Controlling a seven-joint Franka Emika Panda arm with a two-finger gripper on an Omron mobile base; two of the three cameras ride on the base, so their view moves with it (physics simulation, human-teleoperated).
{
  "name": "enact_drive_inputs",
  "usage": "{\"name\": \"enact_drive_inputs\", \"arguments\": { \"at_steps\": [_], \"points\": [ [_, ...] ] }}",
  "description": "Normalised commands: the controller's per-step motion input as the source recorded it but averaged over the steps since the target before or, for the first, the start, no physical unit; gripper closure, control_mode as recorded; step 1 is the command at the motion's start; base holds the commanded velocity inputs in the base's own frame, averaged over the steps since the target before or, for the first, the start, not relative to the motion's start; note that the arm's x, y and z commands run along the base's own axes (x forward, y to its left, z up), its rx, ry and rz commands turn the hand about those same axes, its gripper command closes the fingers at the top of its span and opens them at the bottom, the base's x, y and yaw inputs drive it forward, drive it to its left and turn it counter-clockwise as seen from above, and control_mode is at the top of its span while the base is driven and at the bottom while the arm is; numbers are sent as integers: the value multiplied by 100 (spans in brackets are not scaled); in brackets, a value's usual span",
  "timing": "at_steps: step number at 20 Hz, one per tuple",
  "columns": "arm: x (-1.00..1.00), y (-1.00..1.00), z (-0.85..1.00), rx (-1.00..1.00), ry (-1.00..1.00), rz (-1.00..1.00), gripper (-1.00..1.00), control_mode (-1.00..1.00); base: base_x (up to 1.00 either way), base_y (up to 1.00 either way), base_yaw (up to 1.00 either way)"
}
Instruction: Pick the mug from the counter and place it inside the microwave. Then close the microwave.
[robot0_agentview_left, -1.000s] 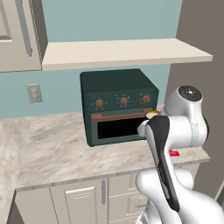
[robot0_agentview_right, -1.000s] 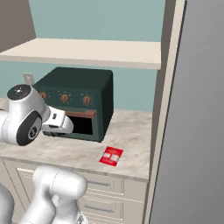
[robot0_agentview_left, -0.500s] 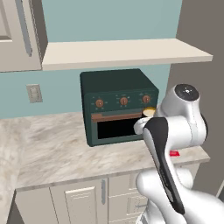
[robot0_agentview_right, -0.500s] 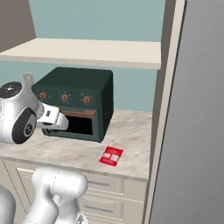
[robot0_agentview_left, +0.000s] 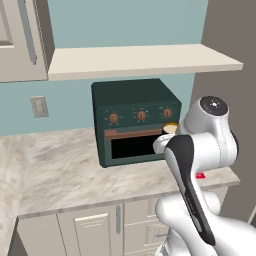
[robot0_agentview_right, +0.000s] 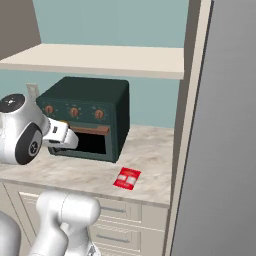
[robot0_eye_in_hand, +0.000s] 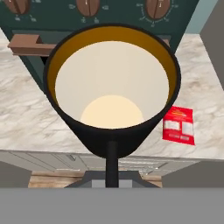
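Observation:
My gripper (robot0_eye_in_hand: 112, 146) is shut on the mug (robot0_eye_in_hand: 112, 87), a black cup with a cream-yellow inside, and holds it by its handle. The mug hangs above the front part of the counter (robot0_eye_in_hand: 26, 118), just in front of a dark green toaster oven. In the left base view the mug's pale rim (robot0_agentview_left: 171, 128) peeks out beside my white forearm, level with the oven's door handle. The marbled counter (robot0_agentview_left: 60, 172) runs left from there. The microwave is out of view.
The dark green toaster oven (robot0_agentview_left: 135, 120) with copper knobs stands on the counter under a cream shelf (robot0_agentview_left: 140, 60). A red packet (robot0_agentview_right: 128, 178) lies on the counter to the oven's right. A tall grey panel (robot0_agentview_right: 220, 150) walls off the right side.
The hand with the mug has drifted slightly left in front of the toaster oven. The grip on the mug is unchanged.

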Motion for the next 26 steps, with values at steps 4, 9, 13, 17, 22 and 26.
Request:
{"name": "enact_drive_inputs", "arguments": {
  "at_steps": [4, 9, 13, 17, 22, 26],
  "points": [
    [0, 0, -1, 0, 0, 0, 100, -100, 0, 0, 0],
    [-19, 0, -5, 0, 0, 1, 100, -100, 0, 0, 0],
    [-31, 0, 0, 0, 0, 5, 100, -100, 0, 0, 0],
    [-7, 0, 0, 0, 0, 4, 100, -100, 0, 0, 0],
    [21, 0, 0, 0, 0, 0, 100, -100, 0, 0, 0],
    [13, -12, 0, 0, 0, 0, 100, -100, 0, 0, 0]
  ]
}}
